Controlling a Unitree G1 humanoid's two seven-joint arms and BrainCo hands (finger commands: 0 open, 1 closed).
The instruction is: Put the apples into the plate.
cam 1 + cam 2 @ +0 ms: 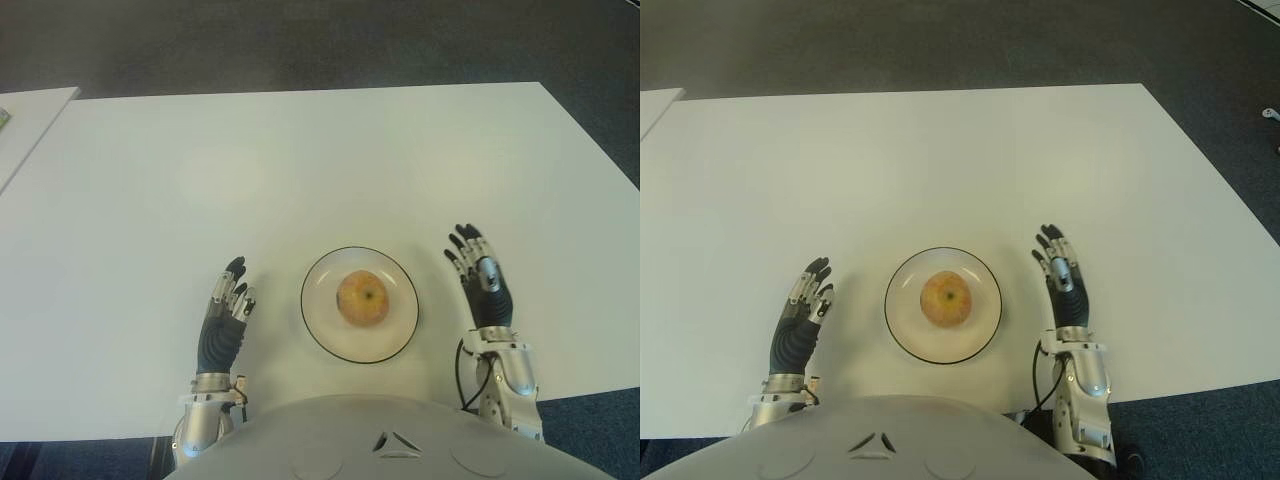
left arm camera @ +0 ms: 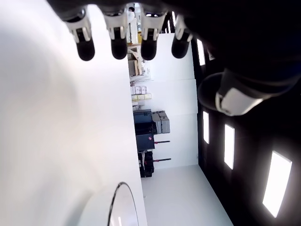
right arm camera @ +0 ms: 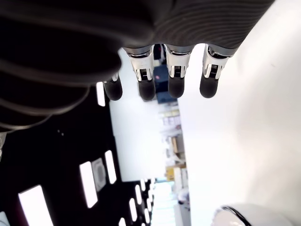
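Observation:
A yellow-red apple (image 1: 362,298) lies in the middle of a white plate (image 1: 322,323) with a dark rim, near the table's front edge. To the plate's left my left hand (image 1: 227,308) shows open, fingers straight and holding nothing. On the other side of the plate my right hand (image 1: 478,276) is open too, fingers stretched forward and apart from the rim. In the left wrist view the fingertips (image 2: 85,48) point out over the bare tabletop, with the plate's rim (image 2: 123,202) at the edge. The right wrist view shows extended fingertips (image 3: 176,86) with nothing in them.
The white table (image 1: 300,170) stretches wide beyond the plate. A second white surface (image 1: 25,120) stands at the far left, with dark floor beyond the far and right edges.

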